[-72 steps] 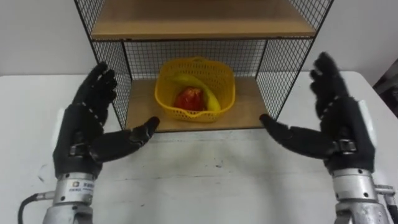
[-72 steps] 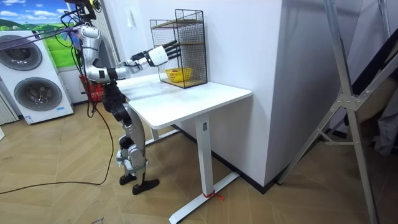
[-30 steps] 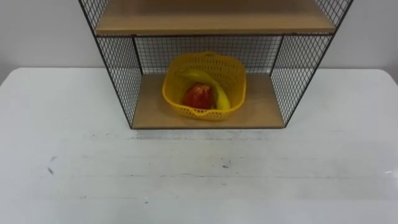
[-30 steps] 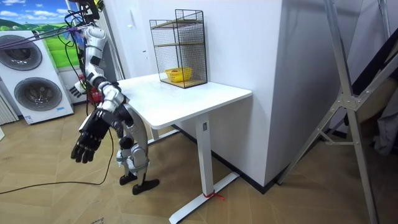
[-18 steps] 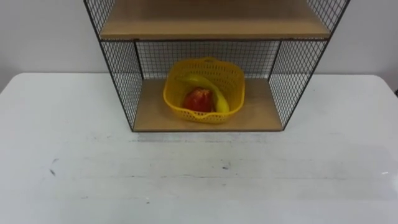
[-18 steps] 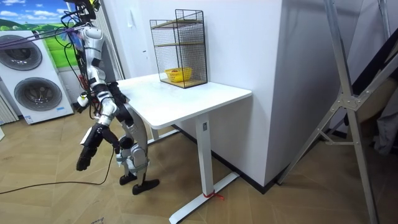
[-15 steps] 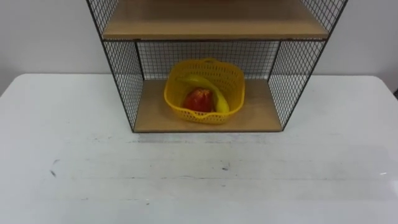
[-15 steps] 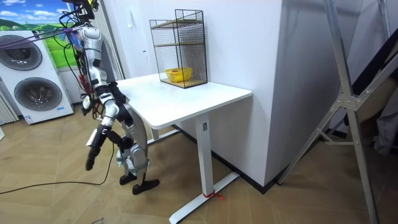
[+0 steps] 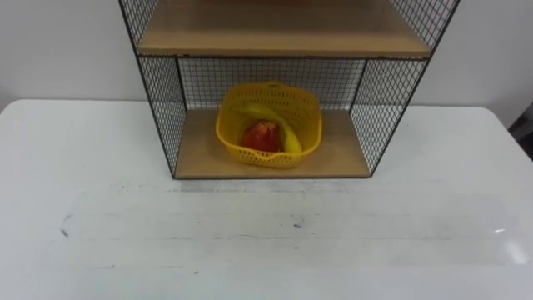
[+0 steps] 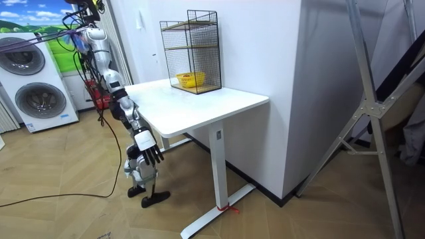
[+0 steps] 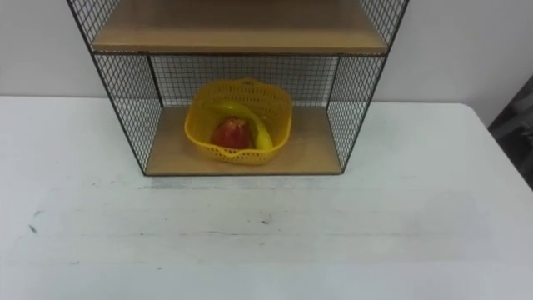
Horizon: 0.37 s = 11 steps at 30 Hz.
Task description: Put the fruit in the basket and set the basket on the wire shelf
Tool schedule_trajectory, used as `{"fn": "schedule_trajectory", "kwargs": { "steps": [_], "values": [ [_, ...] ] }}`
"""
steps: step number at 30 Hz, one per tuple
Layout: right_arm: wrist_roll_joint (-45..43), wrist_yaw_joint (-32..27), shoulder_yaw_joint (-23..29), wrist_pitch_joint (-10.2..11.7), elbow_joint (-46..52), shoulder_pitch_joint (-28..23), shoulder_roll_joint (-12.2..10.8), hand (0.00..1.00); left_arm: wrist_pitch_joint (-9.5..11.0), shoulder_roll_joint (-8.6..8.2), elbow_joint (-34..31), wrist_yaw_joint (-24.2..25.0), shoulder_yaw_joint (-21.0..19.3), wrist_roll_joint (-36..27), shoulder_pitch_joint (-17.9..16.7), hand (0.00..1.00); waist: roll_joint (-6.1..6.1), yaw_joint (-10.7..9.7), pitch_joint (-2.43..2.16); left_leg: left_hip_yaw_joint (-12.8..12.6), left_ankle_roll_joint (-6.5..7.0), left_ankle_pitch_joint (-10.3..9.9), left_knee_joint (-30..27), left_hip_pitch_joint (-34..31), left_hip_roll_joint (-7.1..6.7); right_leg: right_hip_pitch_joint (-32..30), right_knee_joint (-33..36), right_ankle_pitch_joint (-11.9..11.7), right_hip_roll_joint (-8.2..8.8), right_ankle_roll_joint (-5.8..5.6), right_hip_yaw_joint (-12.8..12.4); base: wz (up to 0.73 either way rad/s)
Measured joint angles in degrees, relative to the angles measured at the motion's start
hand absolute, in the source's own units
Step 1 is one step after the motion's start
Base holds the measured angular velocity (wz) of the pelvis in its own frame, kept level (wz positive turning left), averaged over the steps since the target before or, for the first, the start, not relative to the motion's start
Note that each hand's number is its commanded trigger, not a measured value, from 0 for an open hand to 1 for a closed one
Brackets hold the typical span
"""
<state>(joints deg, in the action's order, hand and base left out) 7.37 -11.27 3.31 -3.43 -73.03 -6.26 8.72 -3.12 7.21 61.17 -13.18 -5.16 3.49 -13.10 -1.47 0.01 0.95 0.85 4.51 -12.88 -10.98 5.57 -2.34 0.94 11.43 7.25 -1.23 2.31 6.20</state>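
right arm: lowered alongside the body, right robot hand (image 10: 149, 153) pointing down, fingers loosely straight and spread.

Both eye views look forward and down from the robot's head, near the white table top (image 9: 266, 250), squarely facing the black wire shelf with wooden boards (image 9: 162, 108); the right eye sits slightly aside, so the shelf lands further left there. The room view stands well off, seeing the whole robot, table and shelf; all three share the yellow plastic basket (image 9: 260, 156)
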Motion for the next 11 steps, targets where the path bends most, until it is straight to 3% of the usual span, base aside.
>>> {"fn": "schedule_trajectory", "kwargs": {
  "steps": [3,4,8,11],
  "values": [
    [-3.9,2.0,-4.3,-0.3,1.7,-0.1,0.0,0.00,-0.3,0.02,-0.4,0.8,2.1,0.0,-0.5,0.00,0.06,0.5,0.02,-1.2,0.02,0.0,0.2,-0.2,0.18,-0.8,0.2,-0.2,-0.40,0.03,-1.5,-0.21],
    [-5.3,2.7,-4.7,-0.2,1.8,0.0,-0.1,0.00,-0.5,-0.05,-0.2,1.2,2.2,-0.2,-0.5,0.00,0.19,0.4,-0.31,-1.5,0.02,0.0,0.3,-0.3,0.26,-0.9,0.2,-0.4,-0.42,0.04,-1.5,-0.08],
    [-5.2,2.8,-5.0,0.1,1.7,0.0,-0.7,0.00,-0.5,-0.41,0.7,1.4,2.0,-0.6,-0.2,0.00,0.16,0.4,-0.06,-2.0,0.09,0.2,0.3,-0.1,0.47,-0.5,0.0,-0.5,-0.49,0.12,-1.4,-0.02],
    [-5.2,2.7,-4.9,0.3,1.7,-0.2,-0.8,0.00,-0.6,-1.11,0.8,1.4,2.0,-0.6,-0.2,0.00,0.32,0.3,-0.26,-1.9,0.07,0.1,0.3,0.2,0.61,0.3,-0.9,-1.0,-0.86,0.09,-1.6,0.00]
  ]
}}
